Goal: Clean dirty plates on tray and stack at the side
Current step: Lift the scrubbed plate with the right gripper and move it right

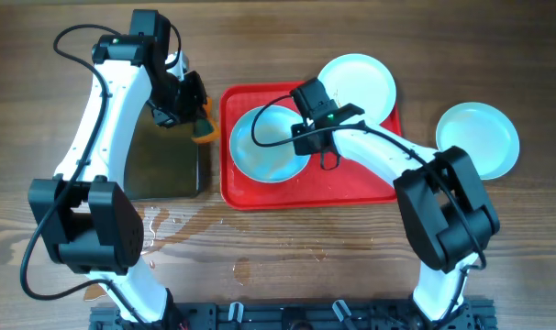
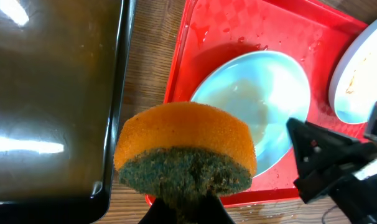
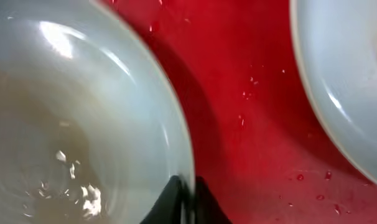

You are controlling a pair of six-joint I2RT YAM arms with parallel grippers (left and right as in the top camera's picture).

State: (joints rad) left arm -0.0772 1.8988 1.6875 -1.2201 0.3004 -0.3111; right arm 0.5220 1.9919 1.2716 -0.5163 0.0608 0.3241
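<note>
1. One clean plate (image 1: 477, 137) lies on the desk (image 1: 535, 257), right of the tray (image 1: 250, 192) and apart from it. It looks spotless, so I judge it finished, the start of the stack.
2. The wet plate (image 1: 269, 142) sits in the tray's left half with a cloudy film in its bowl. The right fingers (image 3: 170, 205) pinch its rim.
3. The left fingers (image 2: 176, 214) clamp an orange-and-green sponge (image 2: 185, 149), poised between the black pan (image 2: 51, 93) and the tray's edge.
4. The far plate (image 1: 356, 82) overhangs the tray's far right corner. It seems to carry faint brown marks, though it is only partly in view.
5. Roughly a third of the job seems done, with two plates left to scrub and stack.
</note>
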